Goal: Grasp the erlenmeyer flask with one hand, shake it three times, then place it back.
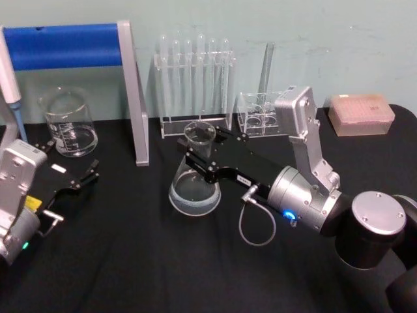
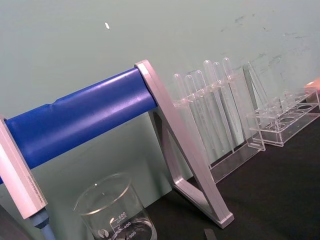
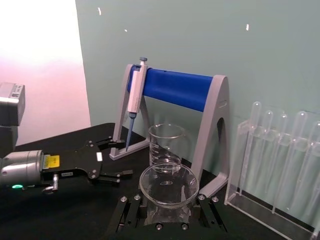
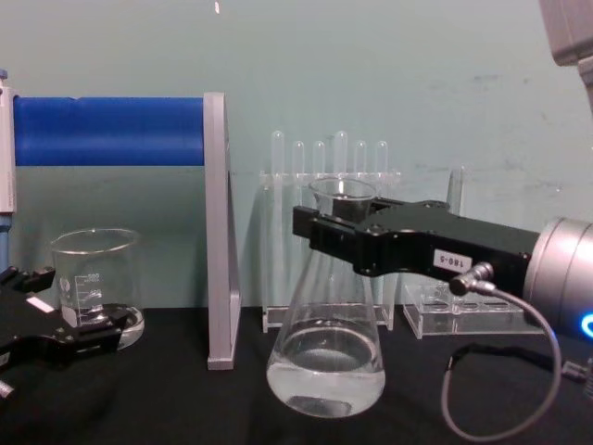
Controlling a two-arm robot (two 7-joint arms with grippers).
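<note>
The erlenmeyer flask (image 1: 194, 189) (image 4: 326, 362) is clear glass with a little liquid in its wide base, upright at the middle of the black table. My right gripper (image 1: 199, 156) (image 4: 320, 227) reaches in from the right and is shut on its neck just under the flared rim. In the right wrist view the flask's rim (image 3: 168, 182) sits between the two black fingers (image 3: 127, 207). I cannot tell whether the base touches the table. My left gripper (image 1: 71, 160) (image 4: 69, 306) (image 3: 117, 157) rests open at the left, holding nothing.
A glass beaker (image 1: 68, 124) (image 4: 93, 283) stands at the back left beside a pipette stand with a blue bar (image 1: 71, 45) and grey leg (image 4: 218, 232). A test tube rack (image 1: 195, 85), a small clear rack (image 1: 260, 114) and a pink tip box (image 1: 361, 114) line the back.
</note>
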